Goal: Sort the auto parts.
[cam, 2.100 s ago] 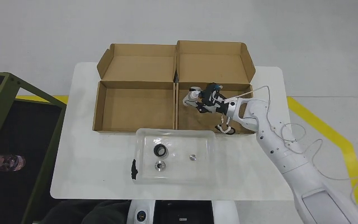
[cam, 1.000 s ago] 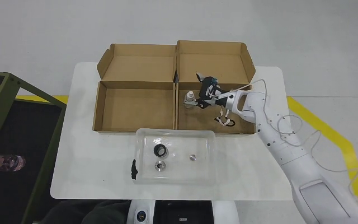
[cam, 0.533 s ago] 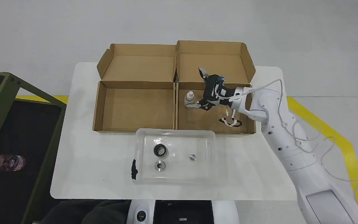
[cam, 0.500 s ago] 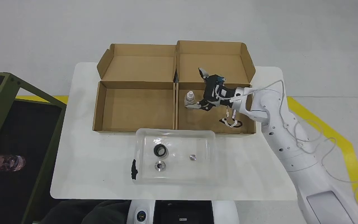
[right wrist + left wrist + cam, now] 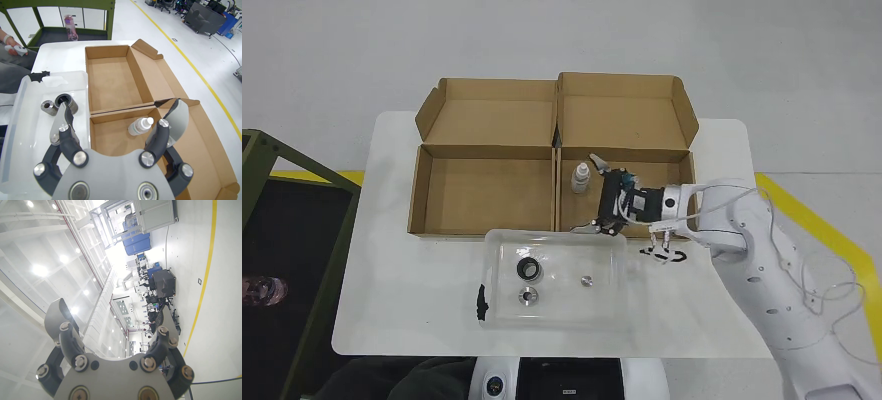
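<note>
A white counter [image 5: 402, 280] seen from above carries two open cardboard boxes side by side, their lids folded back, and a clear plastic tray [image 5: 607, 300] just in front of them. The left box [image 5: 482, 190] shows only its bare brown floor. In the right box [image 5: 657, 168] is a small white bottle [image 5: 583, 175] with a nozzle cap, close to the wall shared with the left box. It stands upright. Three parts sit apart from one another in the tray: a black cylindrical bearing [image 5: 528, 268], a short metal bushing [image 5: 529, 296] with a hole through it, just nearer the robot than the bearing, and a small round metal piece [image 5: 586, 281] to their right. A scrap of black tape [image 5: 481, 299] clings to the tray's left rim. The right claw [image 5: 594, 195] hangs above the near left part of the right box, spread wide with nothing between its fingers. One fingertip is near the bottle and the other is over the box's near wall, beside the tray's far rim. The left claw [image 5: 110, 309] points up toward the ceiling lights of a large hall, its two fingers parted and holding nothing.
</note>
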Robot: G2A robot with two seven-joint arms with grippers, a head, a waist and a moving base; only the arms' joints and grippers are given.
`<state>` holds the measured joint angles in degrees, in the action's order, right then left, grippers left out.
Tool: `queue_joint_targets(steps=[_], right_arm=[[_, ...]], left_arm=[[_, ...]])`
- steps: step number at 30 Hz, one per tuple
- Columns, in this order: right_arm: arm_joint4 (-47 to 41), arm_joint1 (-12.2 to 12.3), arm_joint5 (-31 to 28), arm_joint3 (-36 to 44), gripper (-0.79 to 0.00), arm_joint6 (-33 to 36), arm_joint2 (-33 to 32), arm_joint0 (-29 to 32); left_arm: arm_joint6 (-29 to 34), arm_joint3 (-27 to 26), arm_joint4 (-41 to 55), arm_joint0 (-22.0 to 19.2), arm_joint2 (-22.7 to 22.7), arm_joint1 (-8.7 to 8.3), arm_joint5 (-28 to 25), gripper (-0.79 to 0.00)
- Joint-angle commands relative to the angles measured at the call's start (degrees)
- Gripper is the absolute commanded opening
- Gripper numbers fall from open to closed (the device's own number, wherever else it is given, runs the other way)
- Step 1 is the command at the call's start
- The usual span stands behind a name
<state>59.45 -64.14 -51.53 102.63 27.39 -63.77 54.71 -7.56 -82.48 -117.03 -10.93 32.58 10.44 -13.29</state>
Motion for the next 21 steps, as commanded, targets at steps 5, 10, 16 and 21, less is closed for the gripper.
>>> queue_joint_targets(steps=[5,10,16,21], right_arm=[[-0.29,1.1,-0.05,7.16,0.0,6.9,-0.68,4.83],[-0.46,1.81,-0.46,10.66,0.0,10.24,-0.36,8.35],[0.12,2.49,-0.98,13.41,0.0,13.41,0.86,11.49],[0.26,2.89,-1.42,14.43,0.0,15.2,2.63,13.42]], left_arm=[[0.0,0.0,0.0,0.0,0.0,0.0,0.0,0.0],[0.0,0.0,0.0,0.0,0.0,0.0,0.0,0.0],[0.0,0.0,0.0,0.0,0.0,0.0,0.0,0.0],[0.0,0.0,0.0,0.0,0.0,0.0,0.0,0.0]])
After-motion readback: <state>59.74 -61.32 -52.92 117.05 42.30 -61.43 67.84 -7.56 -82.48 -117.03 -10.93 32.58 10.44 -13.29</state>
